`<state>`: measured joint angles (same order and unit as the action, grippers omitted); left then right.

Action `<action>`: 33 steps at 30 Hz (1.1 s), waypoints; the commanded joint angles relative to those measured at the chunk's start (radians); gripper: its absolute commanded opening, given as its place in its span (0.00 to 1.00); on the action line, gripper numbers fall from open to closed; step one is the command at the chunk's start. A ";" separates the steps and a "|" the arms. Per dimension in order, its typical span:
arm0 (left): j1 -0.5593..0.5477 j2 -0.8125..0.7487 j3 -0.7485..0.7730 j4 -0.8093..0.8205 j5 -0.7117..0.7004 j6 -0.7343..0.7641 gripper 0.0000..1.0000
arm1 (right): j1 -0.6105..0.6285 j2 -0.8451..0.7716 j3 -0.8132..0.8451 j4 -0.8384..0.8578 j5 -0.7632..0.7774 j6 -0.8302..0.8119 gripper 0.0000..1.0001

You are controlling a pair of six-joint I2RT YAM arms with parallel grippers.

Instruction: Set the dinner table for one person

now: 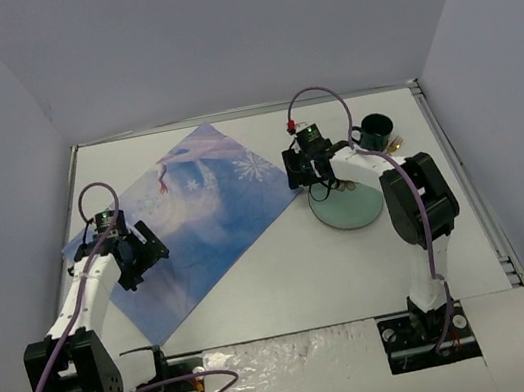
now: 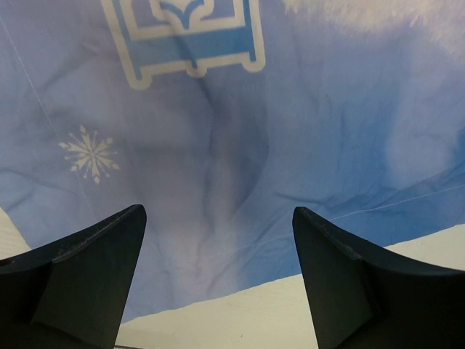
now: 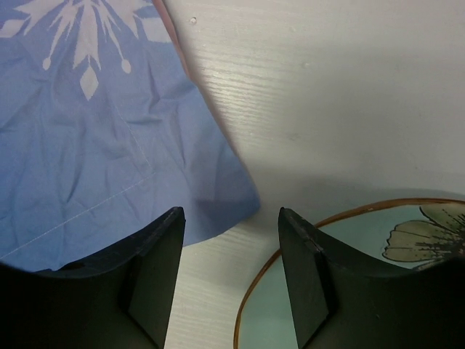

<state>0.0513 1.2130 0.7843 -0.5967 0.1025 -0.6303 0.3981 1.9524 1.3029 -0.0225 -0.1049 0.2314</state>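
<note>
Askew on table [image 1: 288,283], snowflake placemat [image 1: 195,218], flowered plate [image 1: 346,213]

Placemat [image 1: 200,217]: thin printed cloth, matt, creased, with a stitched hem. Dinner table [image 1: 297,281]: white, matt, fine wood-grain texture; thin metal rim along its right edge. Plate [image 3: 265,316]: glazed, glossy, with a brown rim line. Right gripper [image 3: 230,218] fingers [image 3: 156,276]: black, matt, plastic in appearance.
</note>
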 commanded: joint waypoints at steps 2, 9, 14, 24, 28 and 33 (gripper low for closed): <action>-0.026 -0.034 -0.068 0.072 -0.052 -0.086 0.75 | 0.026 0.034 0.001 0.077 -0.029 0.012 0.51; -0.038 -0.014 -0.119 0.093 -0.081 -0.131 0.71 | 0.046 0.076 0.011 0.085 -0.009 0.019 0.41; -0.041 0.021 -0.150 0.112 -0.086 -0.157 0.68 | 0.063 0.058 0.026 0.076 0.019 0.007 0.13; -0.040 -0.004 -0.132 0.073 -0.093 -0.155 0.66 | 0.194 -0.053 0.166 -0.080 0.375 -0.125 0.22; -0.041 -0.011 -0.128 0.063 -0.120 -0.157 0.66 | 0.206 -0.093 0.178 -0.092 0.399 -0.115 0.45; -0.041 -0.005 -0.124 0.059 -0.107 -0.160 0.66 | 0.179 -0.116 0.159 -0.101 0.395 -0.107 0.51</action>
<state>0.0147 1.2274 0.6209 -0.5273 0.0107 -0.7749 0.6145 1.9152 1.4343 -0.1096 0.2309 0.1287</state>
